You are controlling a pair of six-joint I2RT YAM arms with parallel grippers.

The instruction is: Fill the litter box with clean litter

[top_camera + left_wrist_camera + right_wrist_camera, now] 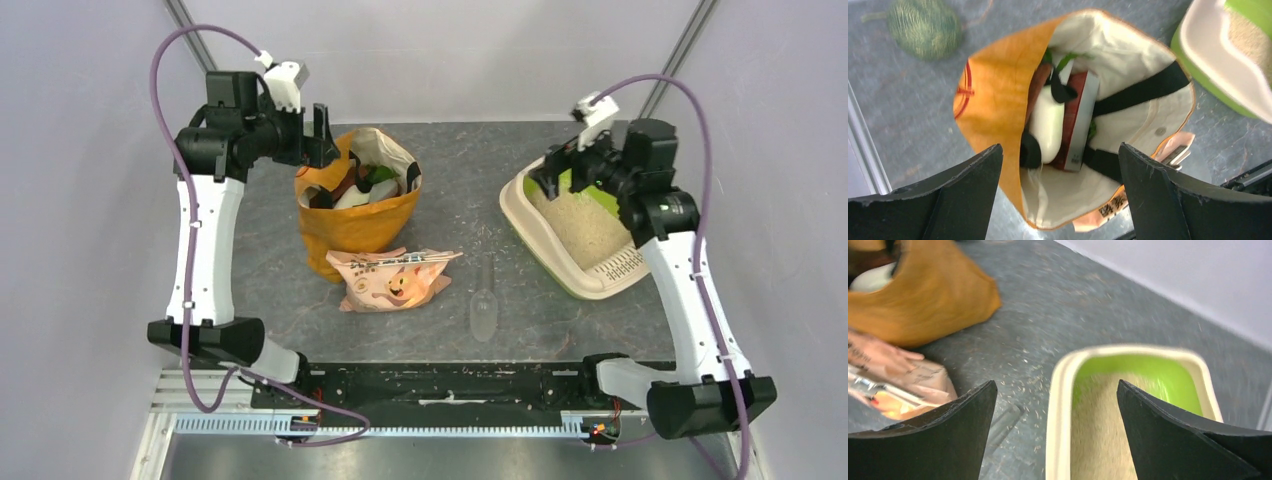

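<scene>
The litter box (521, 207) lies at the right of the table, its green inner wall at the far end and its slotted grille (622, 264) at the near end. Pale beige clean litter (583, 226) covers its floor. My right gripper (548, 173) hangs open and empty over the box's far left rim; in the right wrist view (1057, 382) the cream rim (1058, 405) and litter (1100, 435) show between its fingers. My left gripper (320, 135) is open and empty above the orange bag (355, 228); the left wrist view (1060, 147) looks down into that bag.
The orange bag (990, 100) holds a white bottle (1047, 122), a dark red box and greens. A pink litter pouch (393, 280) lies in front of it. A clear scoop (484, 305) lies mid-table. A green netted ball (923, 27) sits beyond the bag. Loose granules dot the table.
</scene>
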